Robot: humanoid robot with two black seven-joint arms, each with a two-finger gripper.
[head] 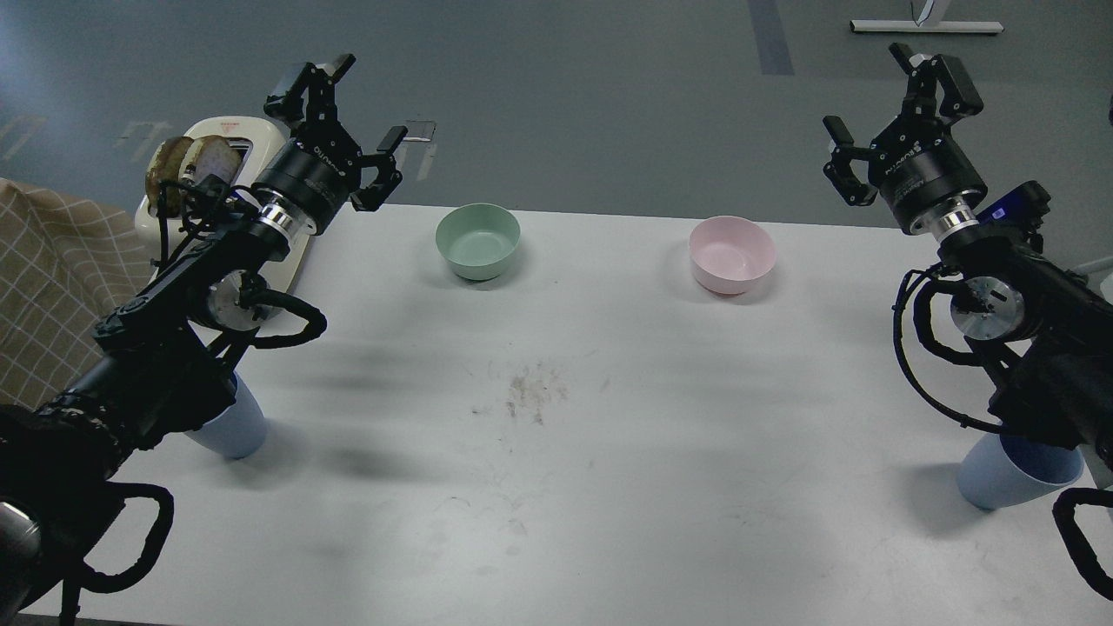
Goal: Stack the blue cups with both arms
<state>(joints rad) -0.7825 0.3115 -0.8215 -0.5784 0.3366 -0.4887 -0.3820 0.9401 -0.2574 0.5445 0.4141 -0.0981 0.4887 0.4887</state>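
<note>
left gripper [348,109] fingers spread wide, empty, raised over the table's [556,391] far-left corner; right gripper [900,113] also wide, empty, above the far-right edge; left blue cup [233,426] upright under the left arm; right blue cup [1013,474] near right; green bowl [477,241], pink bowl [731,253] far centre.

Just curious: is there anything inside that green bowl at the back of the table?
The mint-green bowl looks empty: its bare inner floor and far wall show. The near wall's inside is hidden by the rim.
</note>
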